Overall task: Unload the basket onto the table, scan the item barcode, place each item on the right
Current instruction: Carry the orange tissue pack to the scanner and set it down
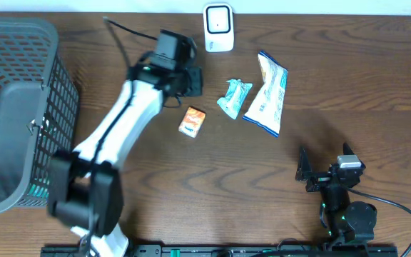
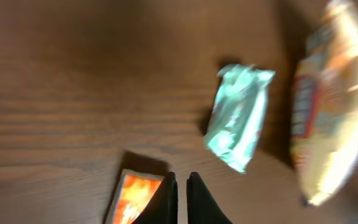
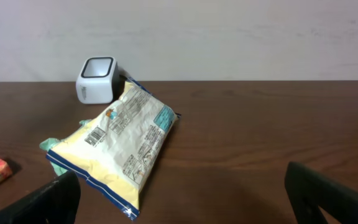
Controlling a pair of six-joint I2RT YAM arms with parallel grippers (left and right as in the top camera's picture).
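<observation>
Left wrist view showed the left gripper (image 2: 180, 198) pinched shut on nothing, its tips well above the table where the orange packet (image 2: 132, 196) lay, with the teal packet (image 2: 238, 115) near. The right gripper (image 3: 182, 193) stood wide and empty, facing the snack bag (image 3: 120, 146) and barcode scanner (image 3: 96, 79).

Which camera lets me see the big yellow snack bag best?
The right wrist view: the snack bag lies whole, close and sharp, print showing. Overhead shows it whole but small. The left wrist view shows it blurred, at the picture's right edge.
</observation>
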